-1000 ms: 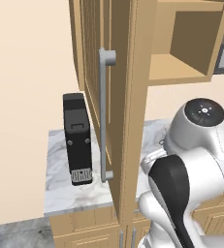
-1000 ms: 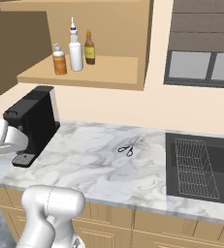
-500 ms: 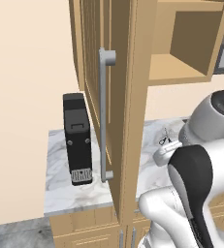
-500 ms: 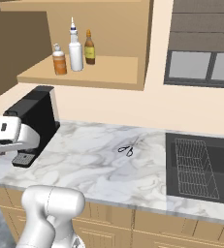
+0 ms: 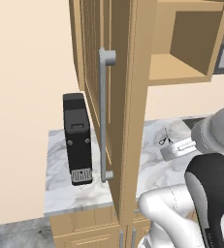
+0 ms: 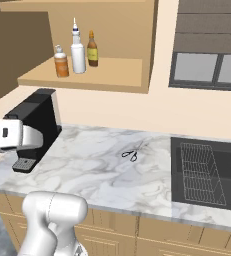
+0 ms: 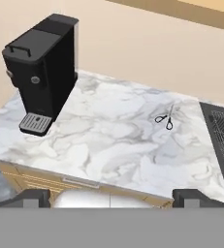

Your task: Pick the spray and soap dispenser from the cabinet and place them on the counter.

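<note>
The white spray with its blue and white nozzle stands upright on the open cabinet shelf. The shorter orange soap dispenser stands just left of it. The cabinet door hangs open with its grey bar handle facing me. My gripper is open, its dark fingertips far apart with nothing between them. It hangs over the front edge of the marble counter, well below the shelf and looking down at the slab.
A brown bottle stands right of the spray. A black coffee machine sits at the counter's left end, small scissors lie mid-counter, and a dark sink with a wire rack is at the right.
My arm has swung: its wrist has come further into the right base view from the left, and the upper links shifted right in the left base view. The bottles have not moved.
</note>
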### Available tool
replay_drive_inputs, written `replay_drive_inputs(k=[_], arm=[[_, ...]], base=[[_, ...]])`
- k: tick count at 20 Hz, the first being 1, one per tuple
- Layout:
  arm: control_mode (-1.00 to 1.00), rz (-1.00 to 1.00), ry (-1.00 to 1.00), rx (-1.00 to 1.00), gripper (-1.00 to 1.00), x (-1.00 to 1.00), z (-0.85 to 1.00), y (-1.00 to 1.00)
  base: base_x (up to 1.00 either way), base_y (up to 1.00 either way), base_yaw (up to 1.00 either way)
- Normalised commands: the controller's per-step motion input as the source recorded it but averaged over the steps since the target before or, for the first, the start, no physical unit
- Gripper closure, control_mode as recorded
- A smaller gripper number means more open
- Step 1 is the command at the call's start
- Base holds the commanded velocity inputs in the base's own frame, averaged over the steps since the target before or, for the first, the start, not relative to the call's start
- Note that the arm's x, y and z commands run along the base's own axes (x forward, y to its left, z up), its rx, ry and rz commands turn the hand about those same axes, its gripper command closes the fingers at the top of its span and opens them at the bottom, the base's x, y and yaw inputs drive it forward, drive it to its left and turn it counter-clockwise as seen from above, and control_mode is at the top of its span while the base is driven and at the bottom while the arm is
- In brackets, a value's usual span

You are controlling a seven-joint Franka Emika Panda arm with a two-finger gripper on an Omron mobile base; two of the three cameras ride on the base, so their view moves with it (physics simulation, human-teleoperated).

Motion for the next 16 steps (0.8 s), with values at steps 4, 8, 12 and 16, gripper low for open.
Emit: replay_drive_inputs(k=[4,8,12,16], arm=[[-1.0,0.08,-0.11,0.04,-1.0,0.02,0.29,-0.06],[-1.0,0.04,0.02,0.0,-1.0,0.0,0.31,-0.01],[-1.0,-0.1,0.02,0.07,-1.0,0.02,0.2,-0.1],[-1.0,-0.26,0.0,0.13,-1.0,0.0,0.01,-0.13]], base=[[0.0,0.0,0.0],[0.0,0.0,0.0],[0.0,0.0,0.0],[0.0,0.0,0.0]])
